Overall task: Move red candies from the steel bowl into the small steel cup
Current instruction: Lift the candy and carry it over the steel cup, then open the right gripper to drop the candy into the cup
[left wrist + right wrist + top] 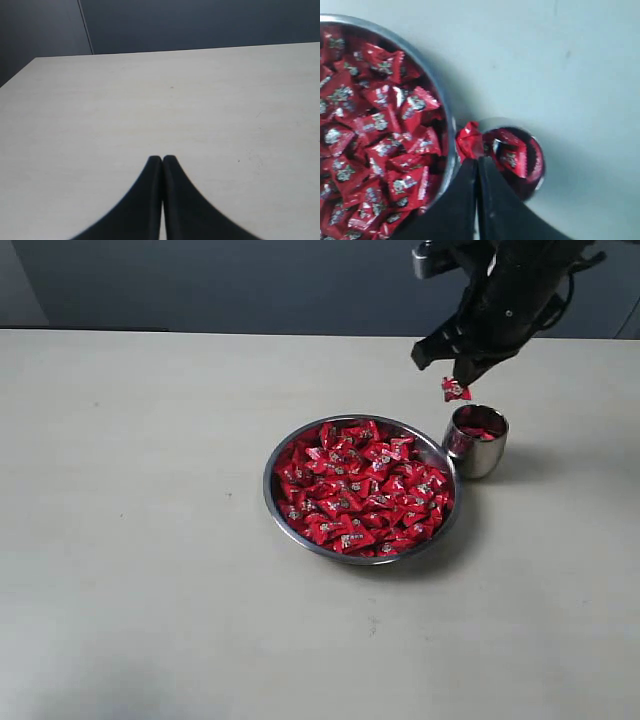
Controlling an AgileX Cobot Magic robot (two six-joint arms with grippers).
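The left hand (162, 160) is held well above bare bench (150, 95), its two dark fingers pressed together with nothing between them; in its wrist view only the pale, faintly grained surface and a dark wall behind it show.

At the centre of the exterior frame sits the steel bowl (267, 485), wide, shallow and bright-rimmed. It is filled nearly edge to edge with red candies (360, 490) in glossy, crinkled wrappers that carry small white-silver marks.

Up and to the right of the bowl, the black right hand (458, 372) reaches down from the top edge of the frame. Its fingers are closed, and a lone candy (455, 390) is pinched at their tips, hanging clear of the bench above the gap between the bowl's rim and the cup.

Just right of the bowl, close beside its rim, stands the small steel cup (482, 458), upright and mirror-bright. Red wrappers already show inside its mouth, and its shadow falls to the right across the bench.
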